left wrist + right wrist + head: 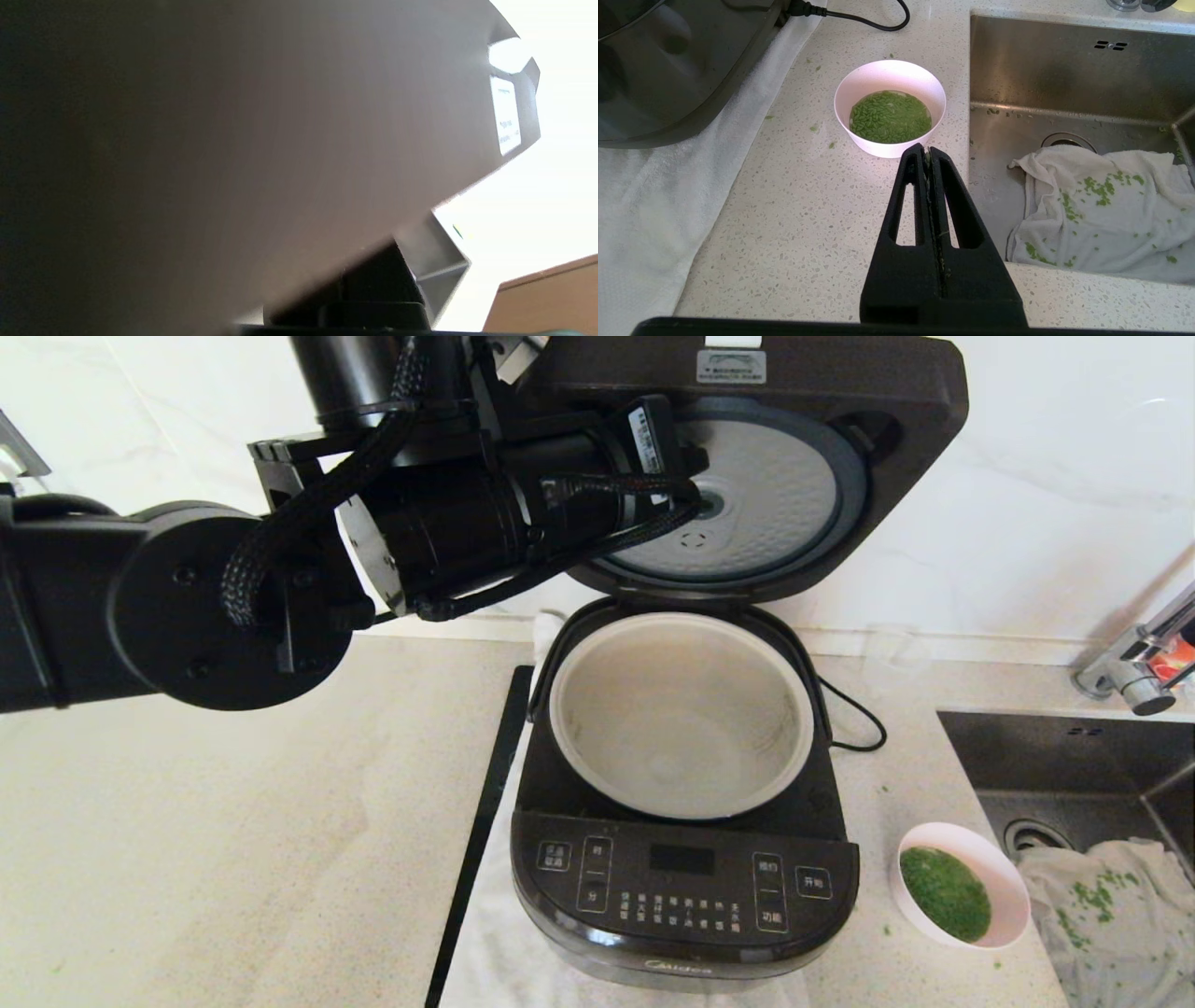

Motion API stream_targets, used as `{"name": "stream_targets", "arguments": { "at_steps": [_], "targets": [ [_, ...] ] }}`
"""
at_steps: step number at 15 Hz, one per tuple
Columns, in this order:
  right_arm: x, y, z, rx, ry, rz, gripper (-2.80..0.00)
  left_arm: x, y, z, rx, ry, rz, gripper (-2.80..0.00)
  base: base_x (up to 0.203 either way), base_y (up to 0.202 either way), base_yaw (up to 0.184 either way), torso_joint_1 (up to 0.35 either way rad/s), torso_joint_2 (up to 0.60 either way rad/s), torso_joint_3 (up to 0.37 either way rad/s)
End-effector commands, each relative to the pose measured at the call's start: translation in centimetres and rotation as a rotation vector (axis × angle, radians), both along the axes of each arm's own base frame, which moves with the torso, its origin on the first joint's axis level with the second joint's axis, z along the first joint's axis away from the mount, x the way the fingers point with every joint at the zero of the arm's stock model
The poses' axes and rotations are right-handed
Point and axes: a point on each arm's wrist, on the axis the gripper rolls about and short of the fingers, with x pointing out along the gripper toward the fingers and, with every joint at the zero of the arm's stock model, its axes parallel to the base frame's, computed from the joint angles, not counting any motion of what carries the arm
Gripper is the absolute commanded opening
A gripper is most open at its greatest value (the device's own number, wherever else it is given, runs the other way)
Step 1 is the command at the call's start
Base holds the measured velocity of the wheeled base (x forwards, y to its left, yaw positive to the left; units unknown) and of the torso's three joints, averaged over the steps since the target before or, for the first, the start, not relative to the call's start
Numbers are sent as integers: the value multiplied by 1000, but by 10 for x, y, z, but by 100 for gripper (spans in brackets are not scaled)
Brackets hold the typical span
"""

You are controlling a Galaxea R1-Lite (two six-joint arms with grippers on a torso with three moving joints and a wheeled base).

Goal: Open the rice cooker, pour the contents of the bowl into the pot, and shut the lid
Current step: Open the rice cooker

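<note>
The black rice cooker (681, 887) stands open on the counter, its lid (775, 495) tipped up and back with the dimpled silver underside facing me. The beige pot (681, 719) inside looks empty. My left arm (448, 513) reaches up across the lid's left side. In the left wrist view the lid's dark surface (233, 140) fills nearly everything, with my left gripper (373, 298) pressed close against it. The pink-and-white bowl (962, 885) of green contents (945, 893) sits right of the cooker. My right gripper (928, 150) hovers shut and empty just short of the bowl (889, 74).
A steel sink (1064, 756) lies right of the bowl, holding a white cloth (1111, 905) speckled with green bits; a faucet (1139, 663) stands behind it. A white towel (485, 943) lies under the cooker, with a black strip (481, 831) along its left. The power cord (854, 719) loops behind.
</note>
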Motion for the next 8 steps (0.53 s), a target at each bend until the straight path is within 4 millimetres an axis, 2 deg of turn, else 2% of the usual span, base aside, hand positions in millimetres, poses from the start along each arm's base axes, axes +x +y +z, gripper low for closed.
{"name": "stream_targets", "arguments": {
  "at_steps": [1,8],
  "targets": [
    [0,0,0,0,-1,1,-280,6,-1,-1,10,-16,9,-280,0,0,0,0,0,0],
    [0,0,0,0,-1,0,-280,14,-2,-2,17,-31,23,-280,0,0,0,0,0,0]
  ]
}}
